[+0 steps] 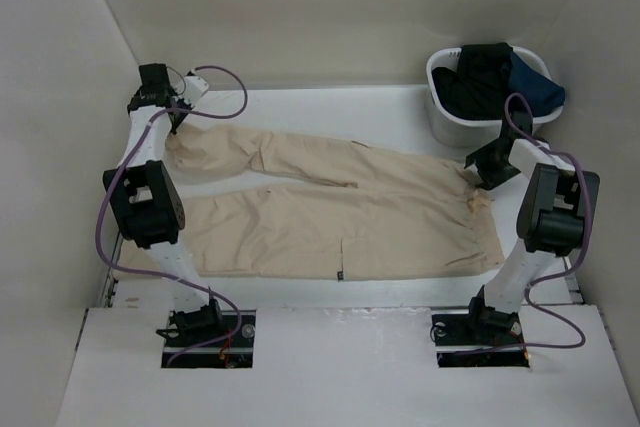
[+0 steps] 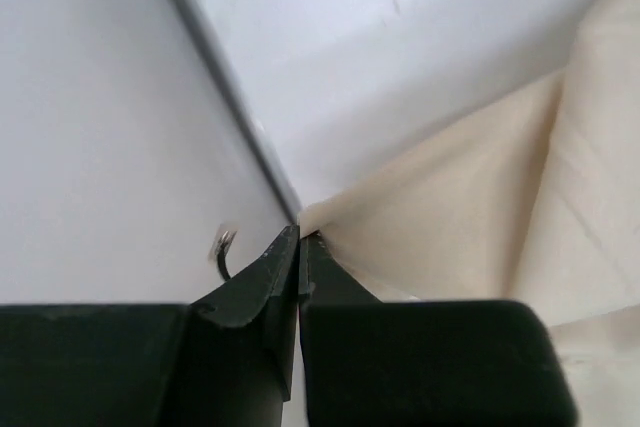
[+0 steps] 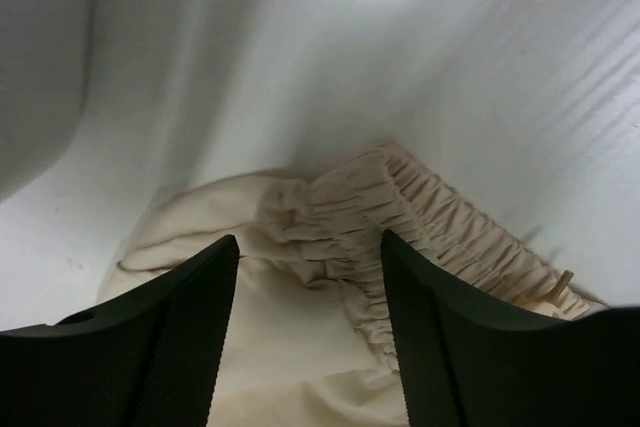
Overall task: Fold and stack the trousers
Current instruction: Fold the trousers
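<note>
Top external view, read from the left: the left gripper [image 1: 170,115] sits at the far left corner of the white tabletop [image 1: 300,293], its arm stretched forward. The left wrist view shows its jaws pressed together on the very corner of a leg cuff. From there the held leg of the long beige cotton trousers [image 1: 330,217] hangs down to the tabletop; the rest lies flat, long axis left to right, legs toward the left edge and the gathered waistband [image 3: 420,209] at the right edge. Each arm thus has its own end. The right gripper [image 1: 482,173] is bent down over the waistband's far corner, jaws apart and straddling the gathers, gripping nothing. Behind it, at the far right corner, a white plastic basket [image 1: 445,125] holds dark garments [image 1: 490,77].
</note>
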